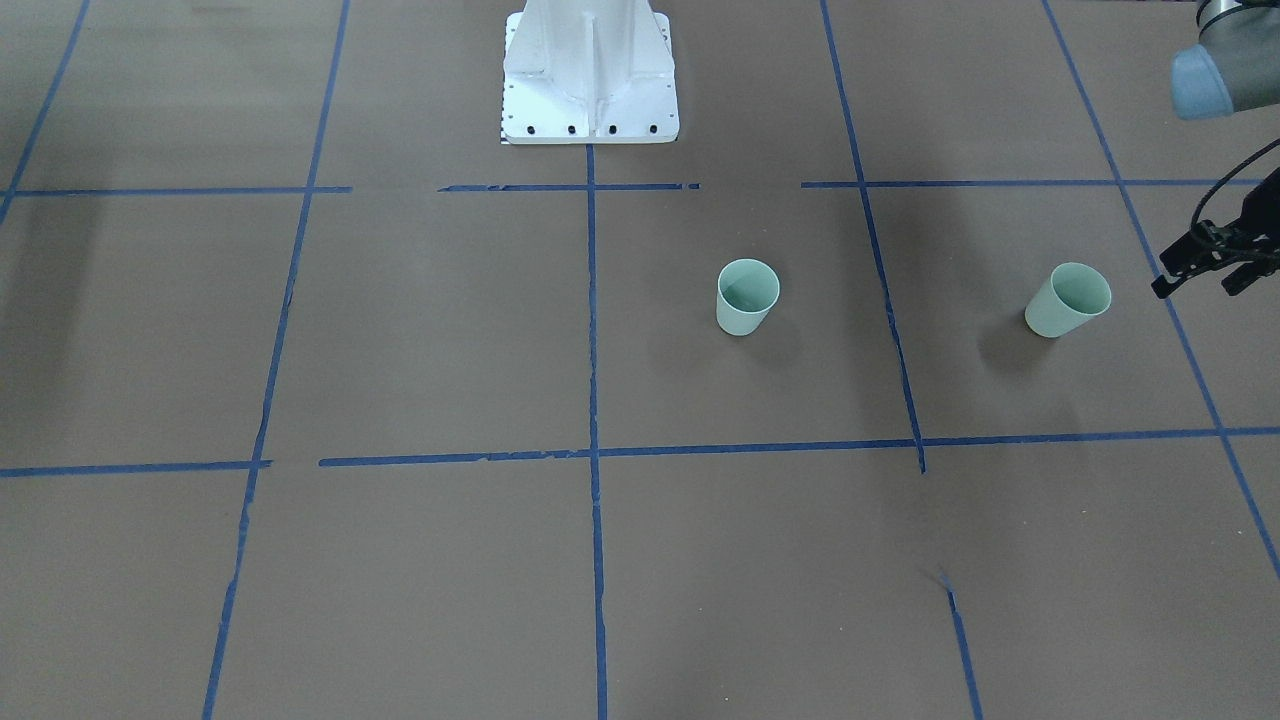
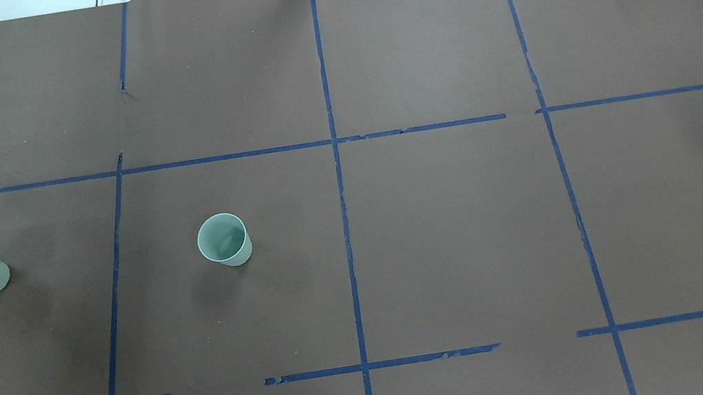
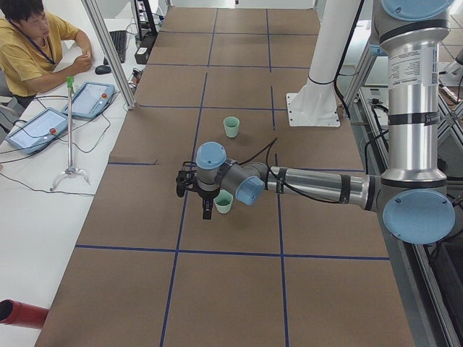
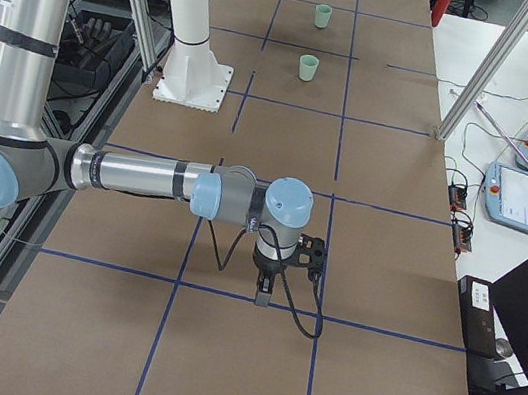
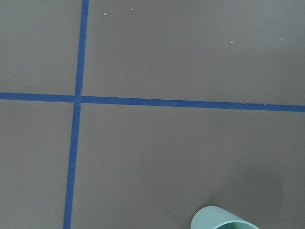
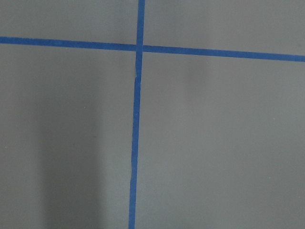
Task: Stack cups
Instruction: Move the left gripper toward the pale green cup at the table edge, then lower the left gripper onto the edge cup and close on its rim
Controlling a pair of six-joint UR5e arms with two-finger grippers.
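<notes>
Front view: inner cup mid-frame, outer cup far right, both upright on the worktop, well apart. Left tool sits just beside the outer one, spread and empty. Right-side view: right tool lower centre, can't tell if it's open. Cups look light, thin and slick, so I'd pinch the rim wall gently.

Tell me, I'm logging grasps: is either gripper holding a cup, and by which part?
Nothing is held. The outer cup and the inner cup stand free on the table; the left gripper hangs beside the outer cup, apart from it.
</notes>
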